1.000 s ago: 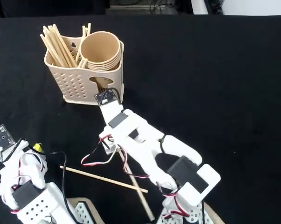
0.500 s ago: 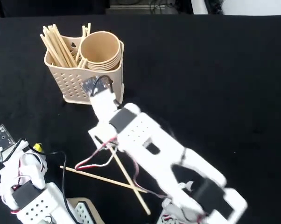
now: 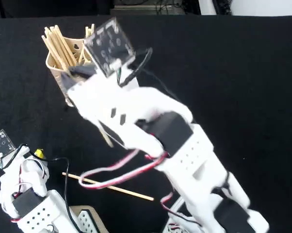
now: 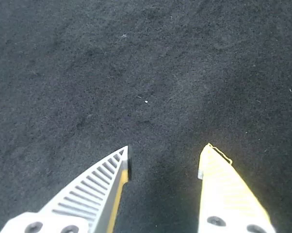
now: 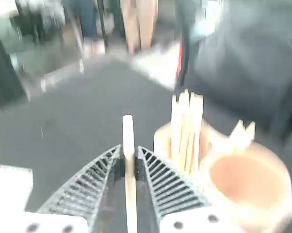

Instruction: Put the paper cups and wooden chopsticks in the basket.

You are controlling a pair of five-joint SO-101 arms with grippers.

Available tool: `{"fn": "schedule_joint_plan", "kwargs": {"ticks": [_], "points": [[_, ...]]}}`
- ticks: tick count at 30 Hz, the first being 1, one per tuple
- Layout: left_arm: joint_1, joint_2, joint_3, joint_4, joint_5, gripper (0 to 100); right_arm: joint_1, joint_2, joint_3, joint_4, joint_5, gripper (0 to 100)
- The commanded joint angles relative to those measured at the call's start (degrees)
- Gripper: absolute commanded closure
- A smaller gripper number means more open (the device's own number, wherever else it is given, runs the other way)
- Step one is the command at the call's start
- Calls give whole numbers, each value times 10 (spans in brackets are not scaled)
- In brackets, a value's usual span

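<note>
A black cloth covers the whole table (image 3: 243, 97), and behind its far edge there is some dark equipment of the room.

At the far left of the table stands a beige plastic basket with small holes in its wall (image 3: 56, 68). A bundle of light wooden chopsticks (image 3: 56, 42) stands upright in its left compartment. In the right wrist view a stack of brown paper cups (image 5: 248, 184) sits in the compartment beside these chopsticks.

The white right arm (image 3: 151, 126) stretches from the near right side toward the far left, and its upper part is in front of the basket in the high view. The right gripper (image 5: 129, 150) is clamped on one light wooden chopstick (image 5: 128, 136). The stick passes between the two ribbed fingers (image 5: 158, 172) and its end points out past the fingertips, near the basket but apart from it.

One more light wooden chopstick (image 3: 109, 187) lies flat on the cloth at the near side, between the two arms.

The white left arm (image 3: 29, 199) is at the near left corner. The left gripper (image 4: 165, 153) has its fingers apart, with bare black cloth below them and no object between them.
</note>
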Motion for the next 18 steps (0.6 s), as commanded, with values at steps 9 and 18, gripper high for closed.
{"fn": "schedule_joint_plan", "kwargs": {"ticks": [9,18], "points": [[2,-6,-15,-3,-6,760,0,190,-172,-358,134,987],[2,-6,-15,-3,-6,760,59,292,-176,-450,157,987]]}}
